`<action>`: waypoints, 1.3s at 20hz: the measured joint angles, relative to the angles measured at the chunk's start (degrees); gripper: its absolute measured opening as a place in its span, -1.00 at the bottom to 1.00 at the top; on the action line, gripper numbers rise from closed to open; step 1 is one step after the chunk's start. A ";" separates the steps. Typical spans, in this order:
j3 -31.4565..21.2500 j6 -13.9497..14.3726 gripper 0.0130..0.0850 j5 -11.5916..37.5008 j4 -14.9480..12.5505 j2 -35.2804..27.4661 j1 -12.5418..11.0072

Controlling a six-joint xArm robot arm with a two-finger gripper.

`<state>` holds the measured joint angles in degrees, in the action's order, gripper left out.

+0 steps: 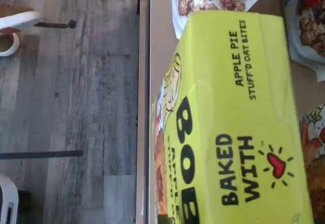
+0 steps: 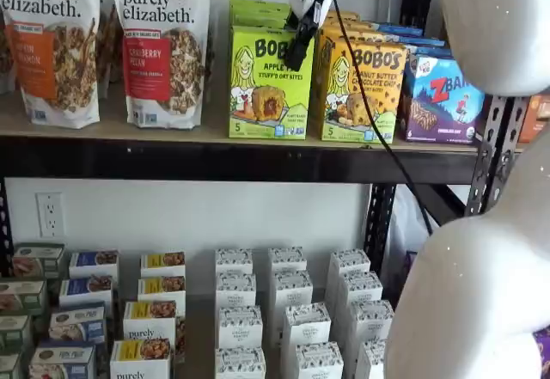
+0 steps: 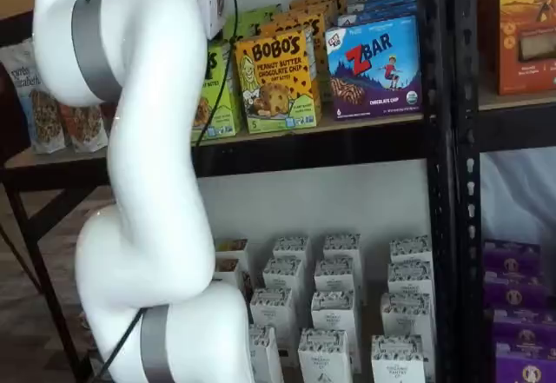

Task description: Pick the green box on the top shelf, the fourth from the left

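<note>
My fingers [image 2: 301, 48] hang at the green box's [image 2: 269, 82] upper right corner. I cannot tell their spread.

Gripper [image 2: 301, 48] is seen hanging tilted from above in a shelf view, black fingers [image 2: 296, 52] pointed down-left; no gap can be made out. White arm [image 3: 148, 183] is folded upright.

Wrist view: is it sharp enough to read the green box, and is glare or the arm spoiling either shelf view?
Wrist view: turned on its side, the green box lettering reads clearly, slightly soft near the edges. A shelf view: evenly lit, the box front legible, the hand crossing its upper right corner, the out-of-focus white arm glaring at right. The other shelf view: the arm hides most of the box.
</note>
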<state>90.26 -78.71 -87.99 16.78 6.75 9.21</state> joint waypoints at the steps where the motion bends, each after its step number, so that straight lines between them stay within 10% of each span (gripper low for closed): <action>1: 0.01 -0.01 0.22 0.01 0.04 0.00 -0.02; 26: 0.46 -0.11 0.00 -1.02 0.34 -0.18 -0.21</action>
<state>90.72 -78.82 -89.01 17.12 6.57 8.99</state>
